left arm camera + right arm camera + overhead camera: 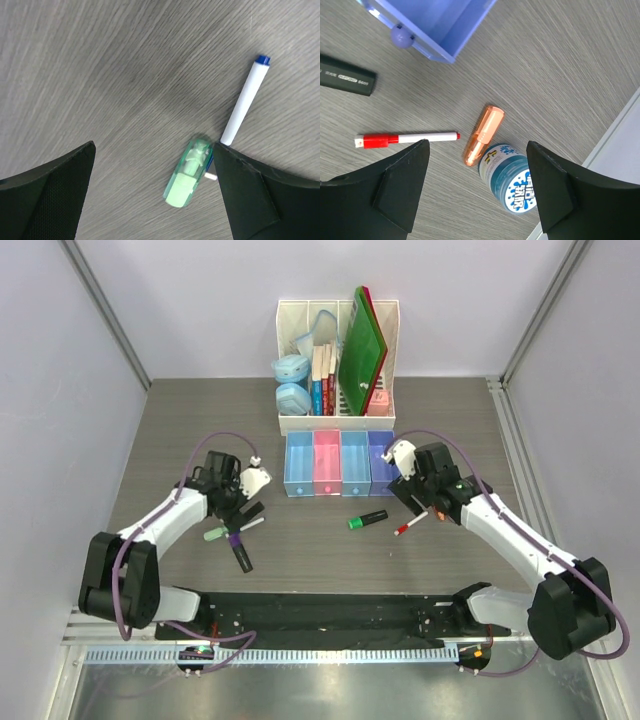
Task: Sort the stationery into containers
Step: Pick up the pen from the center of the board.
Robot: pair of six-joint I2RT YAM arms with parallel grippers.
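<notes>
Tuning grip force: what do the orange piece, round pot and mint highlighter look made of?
Orange piece: translucent glossy plastic, it seems; a highlight runs along it.
Round pot: probably plastic, with a glossy printed blue lid.
Mint highlighter: clear glossy plastic cap, insides showing through, over an opaque mint body.

Overhead view; wrist views seemingly downward

Bright, even, diffuse light from overhead. Shadows short, soft, faint. Top view sharp, slight bending toward edges. Wrist views: worktop [125, 75] grain crisp, dark jaws at 5 and 7 o'clock slightly soft. Mild sheen on pot [509, 176] lid.
</notes>
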